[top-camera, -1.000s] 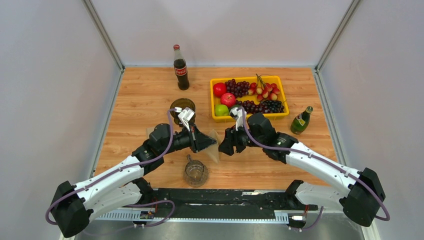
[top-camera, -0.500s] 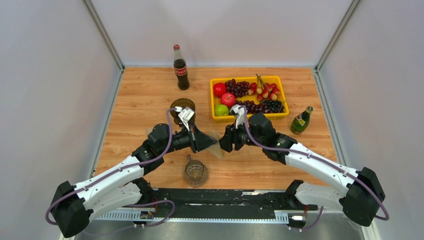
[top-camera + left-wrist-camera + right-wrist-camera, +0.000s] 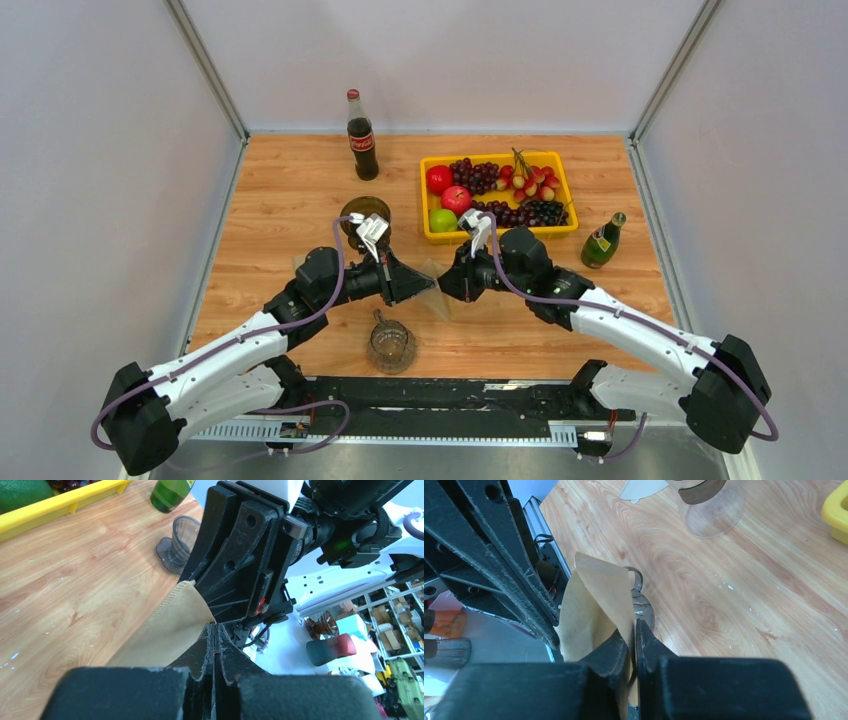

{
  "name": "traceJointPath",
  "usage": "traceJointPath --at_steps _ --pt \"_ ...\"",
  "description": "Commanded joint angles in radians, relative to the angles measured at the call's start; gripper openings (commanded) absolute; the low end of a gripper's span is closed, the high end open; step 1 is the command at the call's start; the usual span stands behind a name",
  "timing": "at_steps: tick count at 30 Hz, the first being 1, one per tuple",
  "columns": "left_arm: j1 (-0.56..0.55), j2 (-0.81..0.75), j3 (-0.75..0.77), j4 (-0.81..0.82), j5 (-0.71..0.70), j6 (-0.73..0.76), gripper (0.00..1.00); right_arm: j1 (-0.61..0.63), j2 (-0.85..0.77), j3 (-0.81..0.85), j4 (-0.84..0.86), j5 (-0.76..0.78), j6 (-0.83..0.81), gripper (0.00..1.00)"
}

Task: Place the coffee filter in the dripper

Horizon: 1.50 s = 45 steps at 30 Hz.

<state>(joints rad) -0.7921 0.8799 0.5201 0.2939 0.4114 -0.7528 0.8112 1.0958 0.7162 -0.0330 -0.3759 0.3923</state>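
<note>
We hold the coffee filter (image 3: 165,625) above the desk (image 3: 290,190), left pincer (image 3: 214,628) and right pincer (image 3: 631,628) each pinching an edge, apparently to open it for the dripper (image 3: 390,345)

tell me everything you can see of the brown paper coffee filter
The brown paper coffee filter is a thin tan sheet folded into a flat cone, with a crimped seam along one edge. It is held in the air above the wooden table, between the two arms. The left gripper and the right gripper each pinch it, jaws shut. In the right wrist view its layers look slightly parted. Nothing else touches it.
</note>
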Motion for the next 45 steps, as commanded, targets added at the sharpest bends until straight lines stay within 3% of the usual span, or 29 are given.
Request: traceJointPath --at_steps 1,3,6,8,11,16,17,22,28,41,45 --pt "-0.004 -0.022 0.037 -0.018 -0.026 0.022 0.0 0.007 -0.048 -0.003 0.003 0.045 0.004 0.06" --pt "-0.004 -0.025 0.056 -0.068 -0.05 0.038 0.0 0.007 -0.063 0.005 -0.041 0.09 -0.003 0.0" --pt "-0.004 -0.02 0.086 -0.143 -0.07 0.064 0.0 0.007 -0.084 0.024 -0.103 0.167 -0.009 0.0" --pt "-0.004 -0.01 0.096 -0.161 -0.071 0.074 0.08 0.008 -0.091 0.043 -0.152 0.22 -0.006 0.0" --pt "-0.004 0.004 0.104 -0.154 -0.055 0.075 0.33 0.006 -0.092 0.073 -0.226 0.282 -0.003 0.0" --pt "-0.004 0.041 0.119 -0.12 0.005 0.065 0.63 0.008 -0.072 0.123 -0.323 0.35 0.019 0.0" --pt "-0.003 0.045 0.119 -0.104 0.01 0.061 0.73 0.008 -0.064 0.132 -0.339 0.36 0.028 0.0" --pt "-0.005 0.094 0.142 -0.087 0.019 0.043 0.97 0.007 -0.032 0.169 -0.398 0.431 0.097 0.0" --pt "-0.03 0.167 0.177 -0.114 -0.006 0.055 1.0 0.007 0.009 0.229 -0.438 0.422 0.225 0.0" --pt "-0.161 0.305 0.346 -0.396 -0.46 0.159 1.0 0.006 0.071 0.283 -0.465 0.325 0.29 0.0" --pt "-0.173 0.334 0.366 -0.436 -0.516 0.161 0.97 0.007 0.063 0.281 -0.462 0.286 0.276 0.0"
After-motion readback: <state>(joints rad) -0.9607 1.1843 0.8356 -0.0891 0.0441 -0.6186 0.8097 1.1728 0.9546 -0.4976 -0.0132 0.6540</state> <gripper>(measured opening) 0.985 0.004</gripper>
